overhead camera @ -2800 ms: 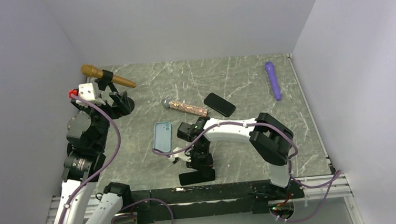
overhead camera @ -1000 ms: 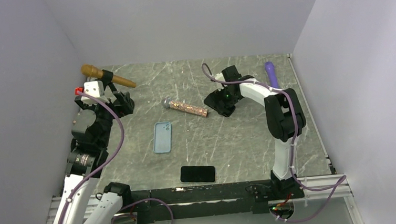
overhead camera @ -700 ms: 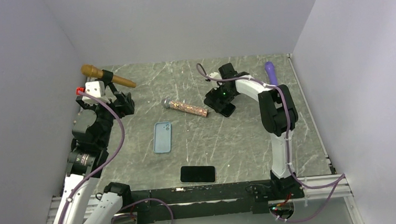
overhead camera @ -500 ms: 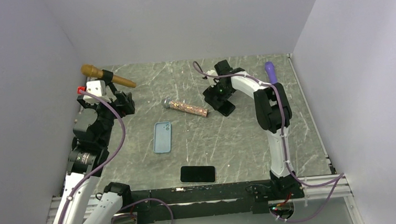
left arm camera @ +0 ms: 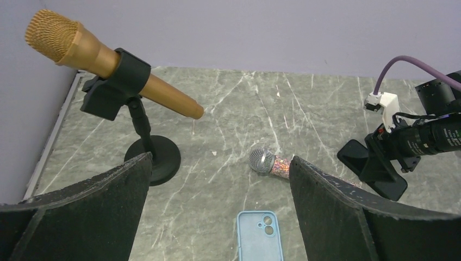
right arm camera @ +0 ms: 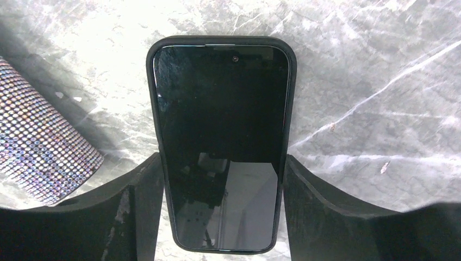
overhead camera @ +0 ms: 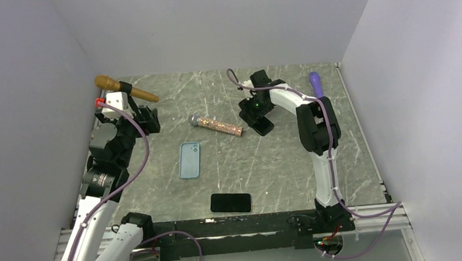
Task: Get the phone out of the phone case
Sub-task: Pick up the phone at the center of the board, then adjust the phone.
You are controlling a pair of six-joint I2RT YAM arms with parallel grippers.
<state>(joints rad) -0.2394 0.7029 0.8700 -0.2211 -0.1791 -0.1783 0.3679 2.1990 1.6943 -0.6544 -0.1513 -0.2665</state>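
Gold microphone [left arm camera: 111, 65], glittery microphone [overhead camera: 217, 126], purple stick [overhead camera: 318, 92]

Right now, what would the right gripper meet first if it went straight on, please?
The right gripper would meet the black-cased phone lying flat between its fingers; whether they touch its sides is unclear.

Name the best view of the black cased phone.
Right wrist: the cased phone fills the frame, screen up, inside the right tool. Top external shows mainly its lower end; left wrist, a partly hidden dark slab.
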